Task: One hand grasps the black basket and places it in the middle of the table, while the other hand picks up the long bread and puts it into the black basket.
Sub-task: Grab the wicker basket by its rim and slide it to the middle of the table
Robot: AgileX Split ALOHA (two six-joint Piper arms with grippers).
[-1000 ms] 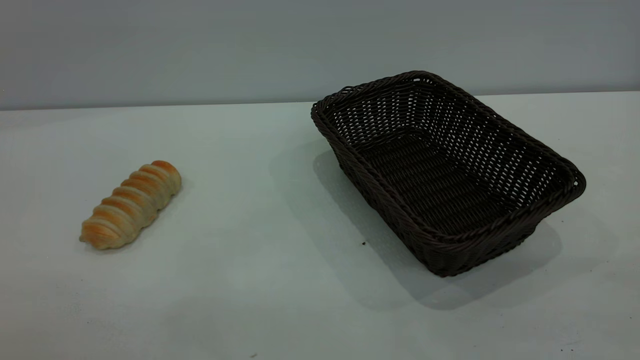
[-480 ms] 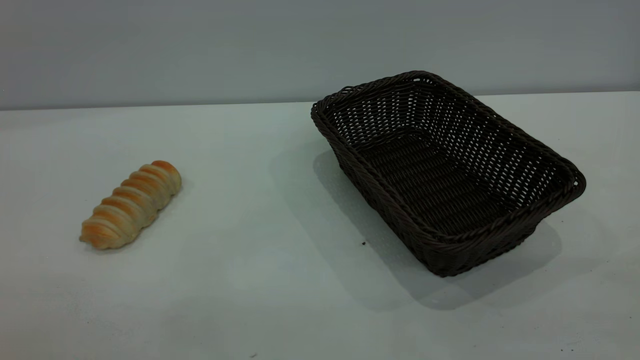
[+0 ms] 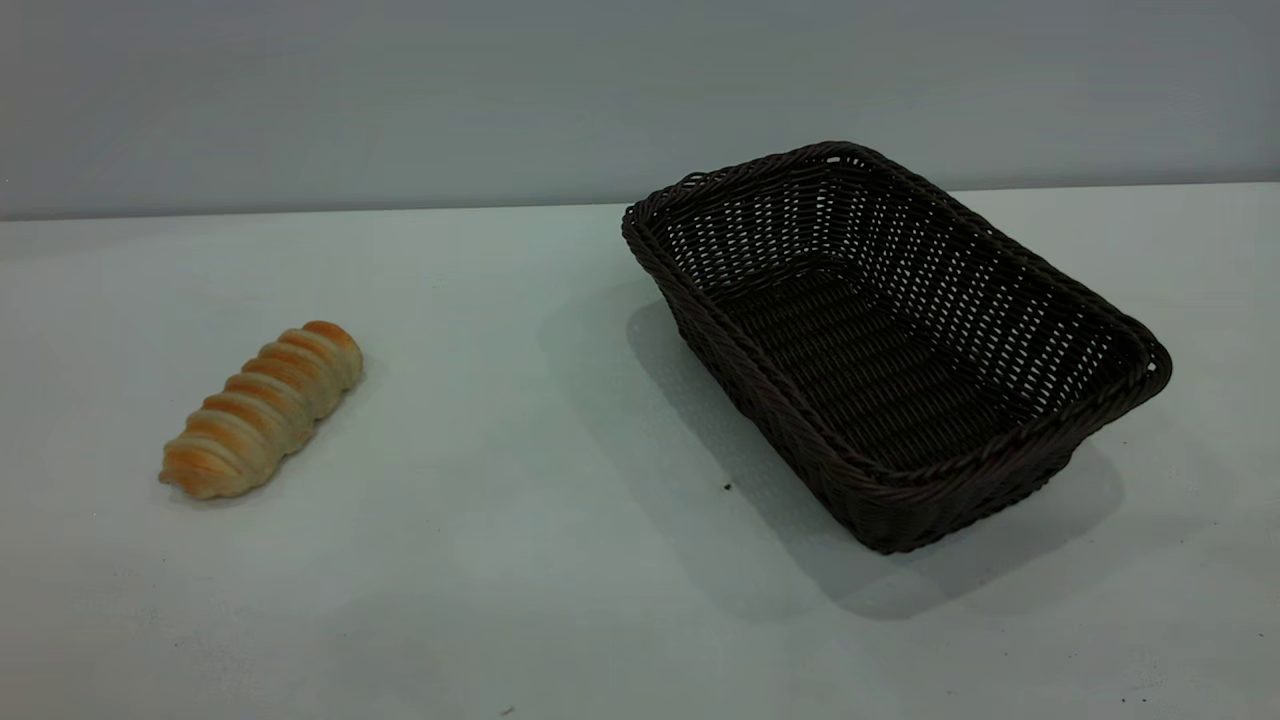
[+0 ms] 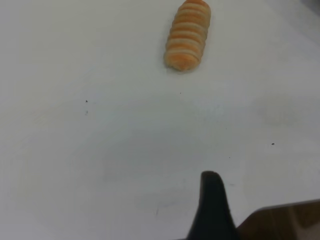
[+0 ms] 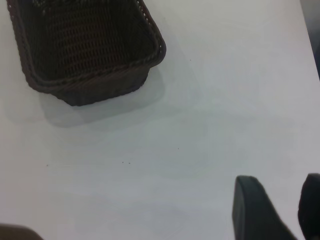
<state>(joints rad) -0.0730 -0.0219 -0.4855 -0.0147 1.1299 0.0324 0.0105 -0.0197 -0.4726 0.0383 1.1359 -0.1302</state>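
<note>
The black basket (image 3: 890, 345) stands empty on the right half of the table (image 3: 520, 520), set at an angle. The long bread (image 3: 262, 407) lies on the left half, far from it. Neither gripper shows in the exterior view. In the left wrist view the long bread (image 4: 188, 35) lies some way ahead of my left gripper (image 4: 214, 202), of which only one dark tip shows. In the right wrist view the black basket (image 5: 85, 47) sits well ahead of my right gripper (image 5: 281, 202), which hangs open over bare table with nothing in it.
A grey wall (image 3: 400, 90) rises behind the table's far edge. A few tiny dark specks (image 3: 727, 487) dot the tabletop near the basket. A brown edge (image 4: 285, 222) shows beside the left gripper.
</note>
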